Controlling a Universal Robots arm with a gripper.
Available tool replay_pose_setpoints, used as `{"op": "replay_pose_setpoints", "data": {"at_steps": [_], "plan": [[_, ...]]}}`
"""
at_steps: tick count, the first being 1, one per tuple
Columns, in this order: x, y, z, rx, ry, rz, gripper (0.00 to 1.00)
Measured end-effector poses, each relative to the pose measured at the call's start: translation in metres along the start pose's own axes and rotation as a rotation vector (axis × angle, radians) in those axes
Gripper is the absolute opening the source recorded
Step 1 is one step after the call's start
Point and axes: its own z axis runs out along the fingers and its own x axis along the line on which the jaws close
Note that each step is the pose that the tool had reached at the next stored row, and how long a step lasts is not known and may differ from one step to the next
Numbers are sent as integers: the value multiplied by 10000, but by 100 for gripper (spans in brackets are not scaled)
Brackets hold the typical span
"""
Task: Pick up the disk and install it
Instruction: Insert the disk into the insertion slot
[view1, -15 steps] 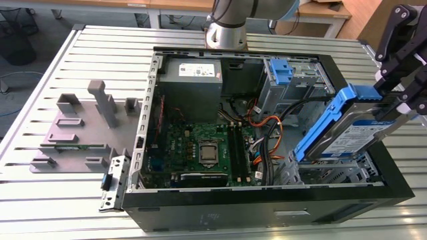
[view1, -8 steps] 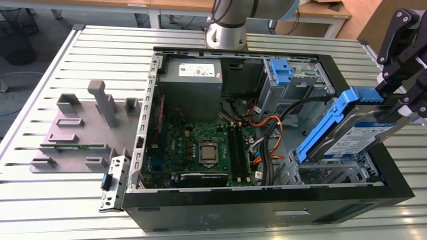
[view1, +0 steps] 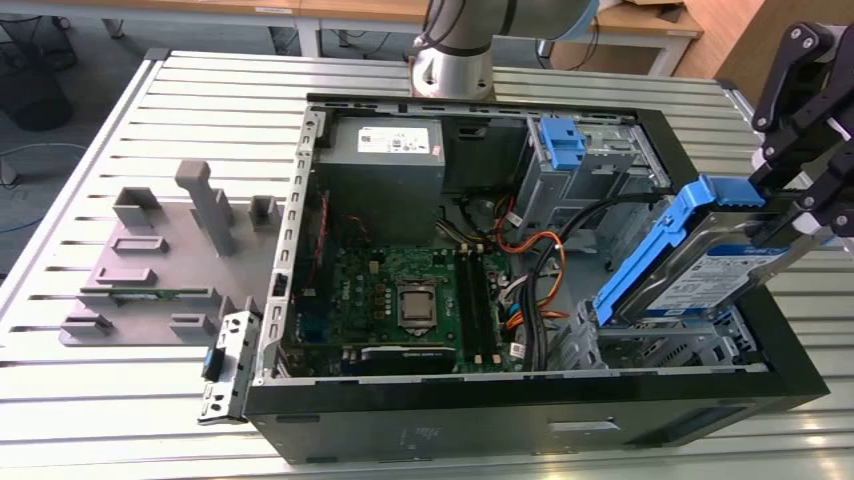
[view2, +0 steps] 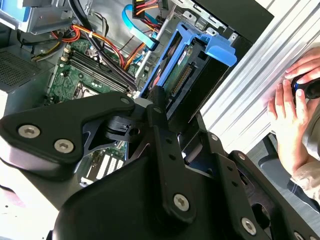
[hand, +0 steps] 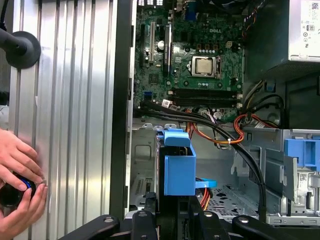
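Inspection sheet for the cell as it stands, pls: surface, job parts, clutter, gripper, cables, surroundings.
Surface: slotted metal table carrying the open PC case.
Job's things: disk tilted, lower end at the case's drive cage, not lying flat.
Clutter: grey fixture tray with a green circuit strip, beside the case.
Gripper: gripper shut on the disk's upper end.
Cables: orange and black leads loose inside the case.
Surroundings: a person's hands at the table's edge near the case.
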Motion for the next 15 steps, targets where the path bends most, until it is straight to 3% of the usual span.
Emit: {"op": "replay_pose_setpoints", "data": {"at_steps": [15], "plan": [[-66, -12, 36, 1, -2, 29, 35]]}}
